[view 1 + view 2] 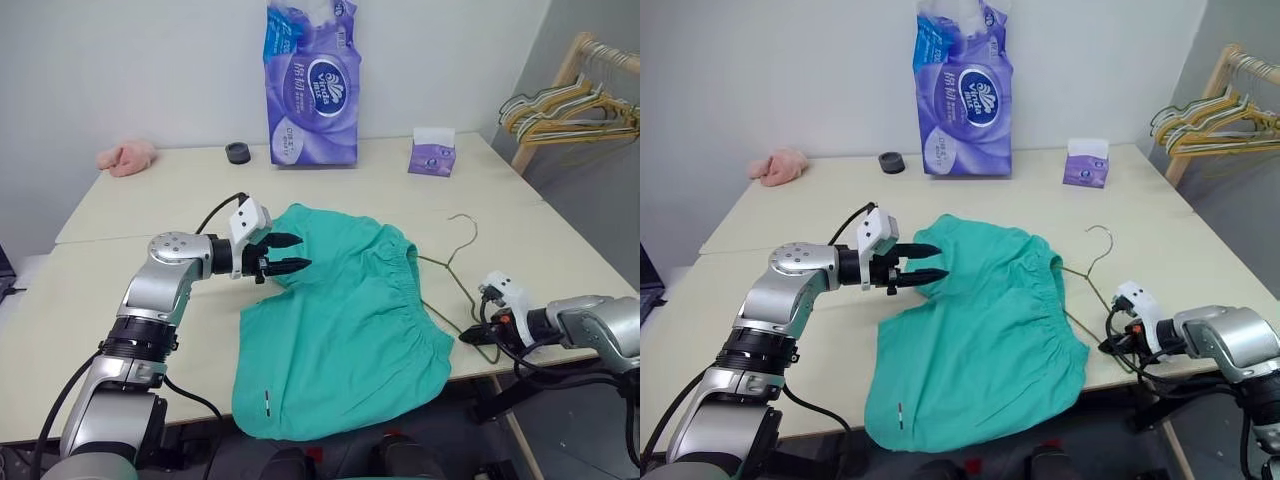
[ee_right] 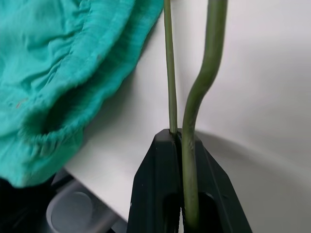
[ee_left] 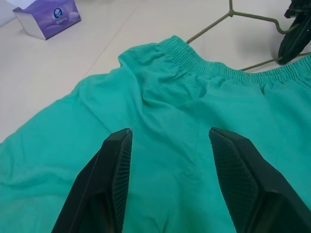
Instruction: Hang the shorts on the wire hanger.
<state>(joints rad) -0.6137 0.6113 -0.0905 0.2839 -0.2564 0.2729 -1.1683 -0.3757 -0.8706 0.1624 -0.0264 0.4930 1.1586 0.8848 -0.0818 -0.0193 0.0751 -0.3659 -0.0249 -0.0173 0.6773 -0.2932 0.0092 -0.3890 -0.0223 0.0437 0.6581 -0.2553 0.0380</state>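
Shorts (image 1: 340,320) flat on table; right gripper (image 2: 181,145) pinches hanger (image 1: 452,270) beside waistband, left gripper (image 1: 290,253) spread above shorts. Next: thread hanger into waistband.

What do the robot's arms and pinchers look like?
Both arms are shiny silver metal with round joints and black cables looping beside them. Each wrist carries a white block. The left gripper and right gripper have black pointed jaws with bumpy textured insides.

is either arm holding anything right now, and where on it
The right gripper is shut on the wire hanger, pinching its wire at the corner nearest the table edge. The left gripper hovers open over the shorts, holding nothing.
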